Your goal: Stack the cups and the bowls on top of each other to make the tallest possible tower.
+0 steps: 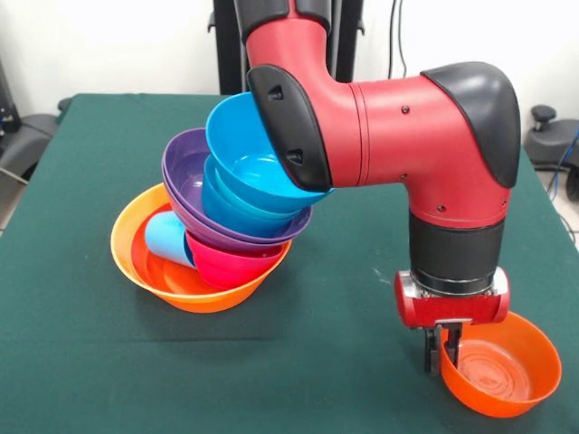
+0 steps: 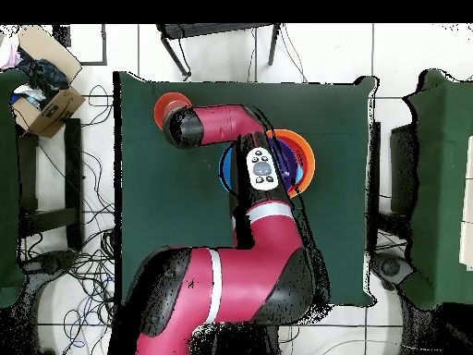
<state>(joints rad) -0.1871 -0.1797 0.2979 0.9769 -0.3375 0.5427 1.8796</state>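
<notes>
The tool (image 1: 442, 349) straddles the rim of a glossy red-orange plastic bowl (image 1: 500, 365) at the green bench's (image 1: 326, 325) near right. Well apart, the leaning tower (image 1: 226, 212) of nested bowls sits in a large orange bowl (image 1: 167, 276), with a light blue tumbler (image 1: 168, 239) lying beside it.

A green-covered tabletop (image 1: 298, 362) fills the middle. At eleven o'clock overhead sits an open cardboard box (image 2: 46, 83) — cables (image 2: 88, 268) sprawl over the tiled floor (image 2: 397, 55) at eight o'clock.
</notes>
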